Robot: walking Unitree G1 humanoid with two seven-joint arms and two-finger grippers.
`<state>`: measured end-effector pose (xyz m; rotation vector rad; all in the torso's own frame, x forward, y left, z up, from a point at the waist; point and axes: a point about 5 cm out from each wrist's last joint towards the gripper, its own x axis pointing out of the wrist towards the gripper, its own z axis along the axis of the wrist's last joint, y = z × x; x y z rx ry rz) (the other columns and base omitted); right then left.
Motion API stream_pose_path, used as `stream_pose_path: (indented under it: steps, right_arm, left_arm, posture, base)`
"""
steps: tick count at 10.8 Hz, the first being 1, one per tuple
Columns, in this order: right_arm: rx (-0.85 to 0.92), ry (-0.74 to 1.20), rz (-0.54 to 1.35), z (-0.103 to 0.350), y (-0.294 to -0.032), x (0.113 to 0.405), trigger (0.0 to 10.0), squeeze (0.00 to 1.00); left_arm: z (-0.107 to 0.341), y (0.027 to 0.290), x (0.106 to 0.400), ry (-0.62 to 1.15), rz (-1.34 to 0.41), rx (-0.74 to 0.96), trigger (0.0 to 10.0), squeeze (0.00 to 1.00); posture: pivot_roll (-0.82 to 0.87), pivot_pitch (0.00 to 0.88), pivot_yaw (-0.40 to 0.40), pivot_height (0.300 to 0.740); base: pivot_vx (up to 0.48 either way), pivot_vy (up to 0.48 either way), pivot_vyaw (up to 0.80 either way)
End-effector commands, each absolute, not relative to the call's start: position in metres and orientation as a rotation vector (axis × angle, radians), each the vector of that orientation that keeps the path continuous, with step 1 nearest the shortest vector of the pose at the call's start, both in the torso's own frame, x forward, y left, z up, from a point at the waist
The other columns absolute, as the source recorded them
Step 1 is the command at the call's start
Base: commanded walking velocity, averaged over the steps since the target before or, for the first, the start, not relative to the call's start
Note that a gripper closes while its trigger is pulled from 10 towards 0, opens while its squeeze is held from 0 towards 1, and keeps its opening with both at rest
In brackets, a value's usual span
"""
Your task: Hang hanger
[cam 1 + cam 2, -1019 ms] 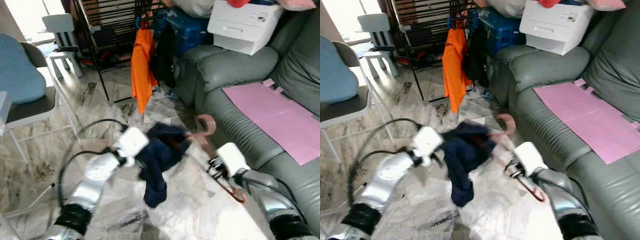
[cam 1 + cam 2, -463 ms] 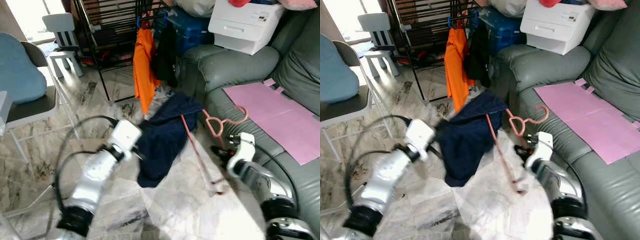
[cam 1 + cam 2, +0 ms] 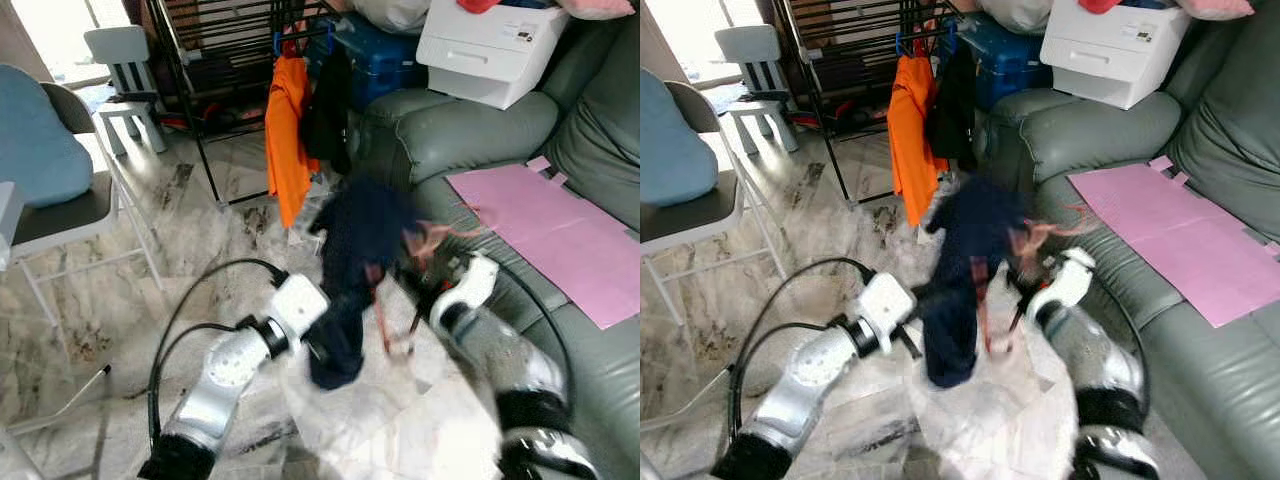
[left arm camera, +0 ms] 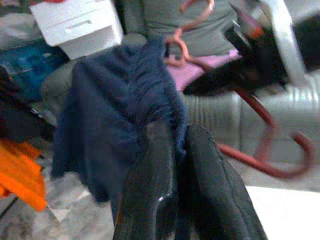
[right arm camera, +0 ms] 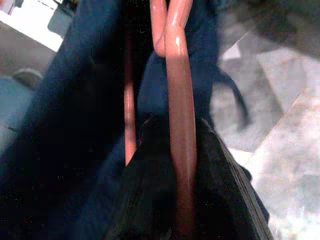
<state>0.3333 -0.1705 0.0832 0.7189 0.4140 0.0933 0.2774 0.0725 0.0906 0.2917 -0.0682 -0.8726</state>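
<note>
My left gripper point(image 4: 172, 150) fingers pinch the dark navy garment point(image 3: 355, 250), while my right gripper point(image 5: 182, 165) fingers clamp the pink plastic hanger point(image 5: 181, 100), held between sofa point(image 3: 470, 120) and black clothes rack point(image 3: 215, 50).

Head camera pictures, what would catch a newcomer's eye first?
The dark blue garment held up mid-scene on a pink hanger: the left claw pinches its cloth, and the right claw grips the hanger's bar. Behind it, an orange shirt hangs on the black rack, and a pink sheet lies on the grey sofa at the right.
</note>
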Motion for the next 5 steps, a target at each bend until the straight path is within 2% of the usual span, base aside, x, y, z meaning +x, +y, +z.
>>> stream_pose_path:
  steps: [1,2,4,5]
  right_arm:
    - [0.703,0.289,0.123,0.11,-0.169,0.343,10.0,0.0]
    - [0.496,0.191,0.177,0.129,-0.159,0.346,10.0,0.0]
    - [0.338,0.098,0.152,0.144,-0.155,0.353,10.0,0.0]
    - [0.315,0.088,0.16,0.146,-0.154,0.352,10.0,0.0]
  left_arm:
    - [0.086,0.075,0.274,-0.037,-0.902,0.314,10.0,0.0]
    - [0.08,0.075,0.269,0.008,-0.93,0.323,10.0,0.0]
    - [0.075,0.074,0.267,0.046,-0.948,0.312,10.0,0.0]
    - [0.073,0.073,0.266,0.067,-0.952,0.282,10.0,0.94]
  posture:
    - [-0.17,0.0,0.053,0.74]
    - [-0.17,0.0,0.052,0.74]
    - [-0.17,0.0,0.047,0.74]
    - [-0.17,0.0,0.044,0.74]
  base:
    - [0.0,0.0,0.0]
    - [0.0,0.0,0.0]
    - [0.0,0.0,0.0]
    - [0.0,0.0,0.0]
